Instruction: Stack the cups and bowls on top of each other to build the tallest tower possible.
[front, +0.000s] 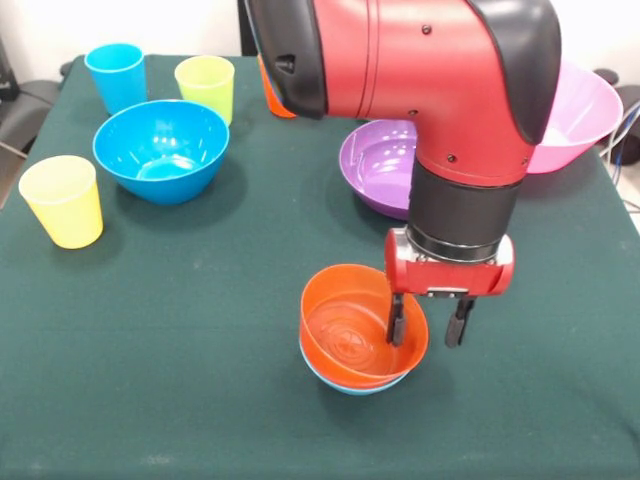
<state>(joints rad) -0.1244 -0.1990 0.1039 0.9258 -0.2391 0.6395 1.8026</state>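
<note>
Two bowls, orange bowl (352, 330) nested in light-blue bowl (352, 384), start the tower; the gripper (428, 330), fingers parted, straddles the orange rim, seemingly not clamped.

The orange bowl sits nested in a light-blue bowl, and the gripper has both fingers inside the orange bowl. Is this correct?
Not fully. The front view shows the gripper straddling the rim of the orange bowl: one finger inside, the other outside. The orange bowl does sit nested in the light-blue bowl.

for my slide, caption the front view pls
Gripper straddles the orange bowl's rim, nested in the light-blue bowl.
</note>
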